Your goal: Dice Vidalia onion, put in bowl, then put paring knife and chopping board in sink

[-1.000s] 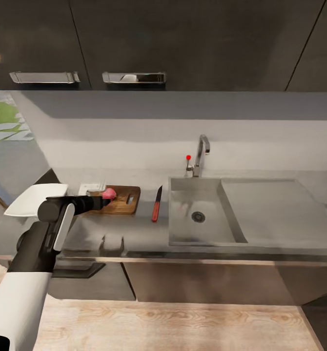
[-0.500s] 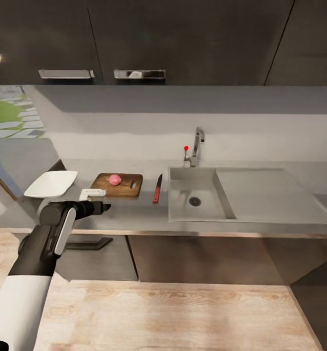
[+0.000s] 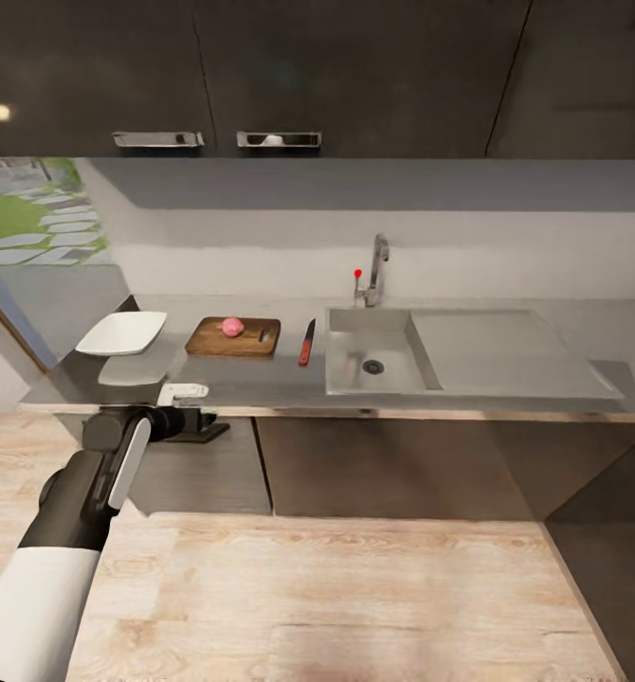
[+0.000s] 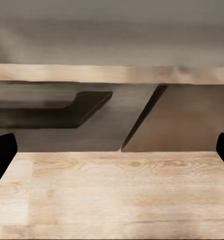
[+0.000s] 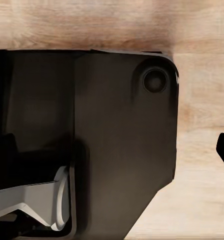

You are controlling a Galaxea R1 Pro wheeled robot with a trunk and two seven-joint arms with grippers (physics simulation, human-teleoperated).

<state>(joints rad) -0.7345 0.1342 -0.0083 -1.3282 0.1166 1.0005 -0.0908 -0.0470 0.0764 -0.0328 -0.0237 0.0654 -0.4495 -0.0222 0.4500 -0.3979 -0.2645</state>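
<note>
The pink-red Vidalia onion (image 3: 231,327) rests on the brown chopping board (image 3: 234,338), on the grey countertop (image 3: 261,379). The paring knife (image 3: 306,342), red-handled, lies between the board and the sink (image 3: 393,371). The basin holds nothing. A white square bowl (image 3: 123,333) stands left of the board. My left gripper (image 3: 202,415) hangs just in front of the counter's edge, well short of the board. In the left wrist view the left gripper (image 4: 112,150) is open with nothing between its fingers. The right gripper (image 5: 112,155) is open over my dark base.
A chrome tap (image 3: 375,270) with a red knob stands behind the basin, and a flat drainboard (image 3: 498,346) lies to its right. Dark cabinets hang above, grey cabinet fronts (image 4: 177,120) stand below the counter. Wooden floor (image 3: 355,597) stretches in front.
The whole view has backed away from the counter. My left gripper, which was at the onion over the board, has drawn back to the counter's edge, and the onion stays on the board.
</note>
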